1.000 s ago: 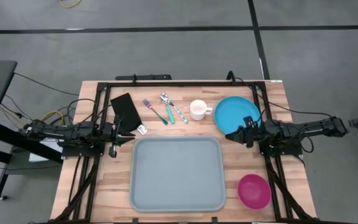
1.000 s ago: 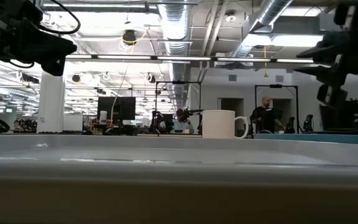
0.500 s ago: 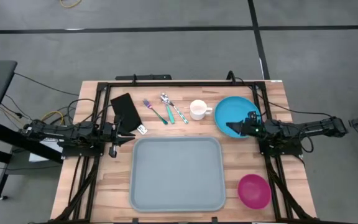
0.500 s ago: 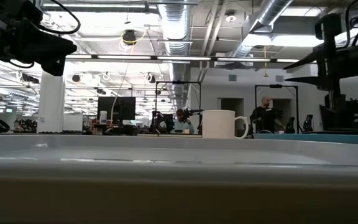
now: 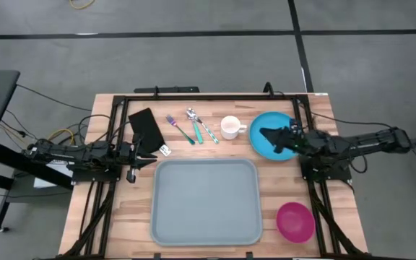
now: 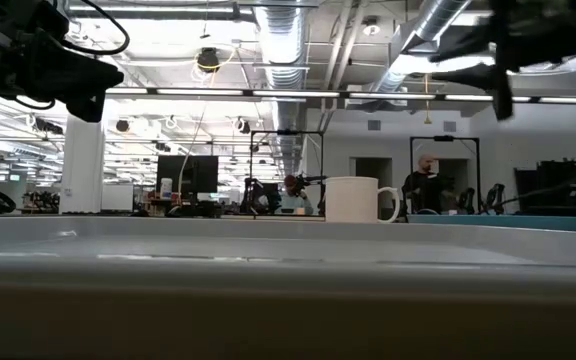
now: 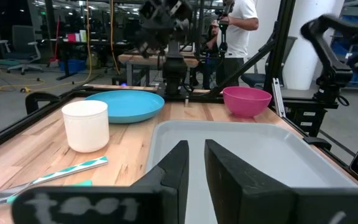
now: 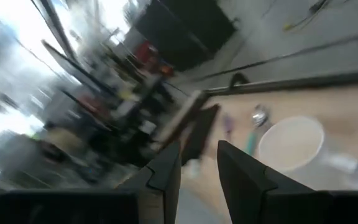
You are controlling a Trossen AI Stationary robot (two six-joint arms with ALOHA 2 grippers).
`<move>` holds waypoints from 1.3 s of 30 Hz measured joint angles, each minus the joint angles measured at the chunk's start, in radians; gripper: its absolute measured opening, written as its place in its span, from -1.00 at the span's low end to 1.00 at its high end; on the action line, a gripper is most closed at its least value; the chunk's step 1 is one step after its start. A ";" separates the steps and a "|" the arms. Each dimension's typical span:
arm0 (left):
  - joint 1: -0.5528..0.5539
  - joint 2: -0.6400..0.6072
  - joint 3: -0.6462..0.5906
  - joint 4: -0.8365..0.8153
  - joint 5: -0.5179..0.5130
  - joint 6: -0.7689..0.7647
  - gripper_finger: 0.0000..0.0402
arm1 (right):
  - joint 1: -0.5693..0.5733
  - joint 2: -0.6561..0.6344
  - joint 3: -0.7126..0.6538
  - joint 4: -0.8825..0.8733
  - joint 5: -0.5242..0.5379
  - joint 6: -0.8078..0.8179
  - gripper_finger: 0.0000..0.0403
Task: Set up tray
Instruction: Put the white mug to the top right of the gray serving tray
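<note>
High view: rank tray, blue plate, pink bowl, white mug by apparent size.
1. tray, by far the largest
2. blue plate, partly covered by the right hand
3. pink bowl
4. white mug, smallest

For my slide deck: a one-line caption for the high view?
Empty tray centered, tableware along the table's far edge, right pincer above the blue plate.

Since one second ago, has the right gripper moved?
Yes. The right gripper moved from the blue plate's near edge to above it, toward the mug.
</note>
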 joint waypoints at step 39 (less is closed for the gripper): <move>0.000 0.000 0.000 0.000 0.000 0.000 -0.80 | -0.332 1.193 1.058 -1.053 -0.392 -0.718 -0.52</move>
